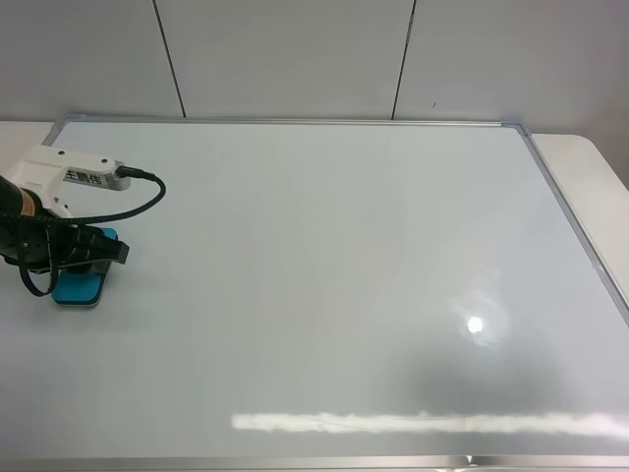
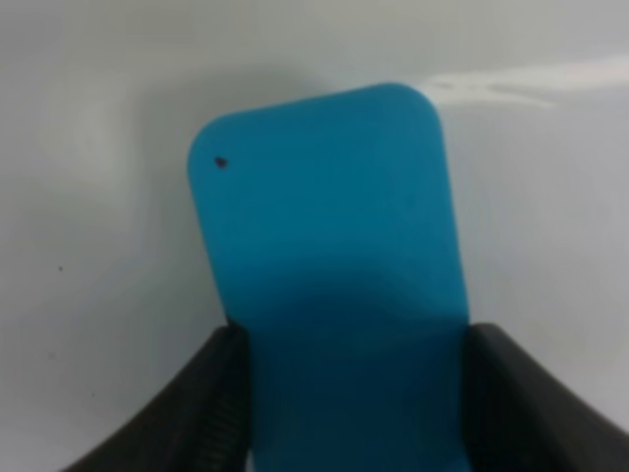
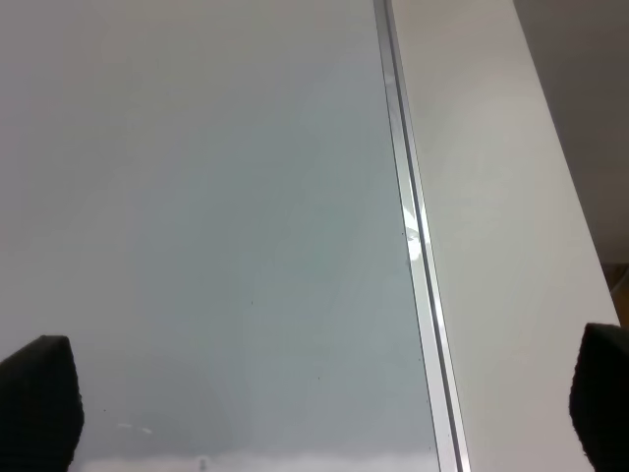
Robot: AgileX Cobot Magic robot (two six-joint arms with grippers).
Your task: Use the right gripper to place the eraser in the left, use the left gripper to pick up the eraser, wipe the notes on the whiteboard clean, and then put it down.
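Note:
The teal-blue eraser [image 1: 81, 288] lies flat on the whiteboard [image 1: 324, 246] near its left edge. My left gripper [image 1: 96, 252], on the arm with the white labelled wrist module, is shut on it. In the left wrist view the eraser [image 2: 324, 216] sticks out between the two black fingers [image 2: 211, 393], which press on its sides. My right gripper [image 3: 319, 403] is outside the exterior high view. Its wrist view shows it open, fingertips [image 3: 39, 398] far apart and nothing between them, above the whiteboard [image 3: 197, 197] by the frame. No notes show on the board.
The board's silver frame [image 3: 418, 265] borders a strip of white table [image 1: 590, 177] on the right. Grey wall panels [image 1: 295, 49] stand behind the board. Lamp glare [image 1: 475, 324] marks the board's lower right.

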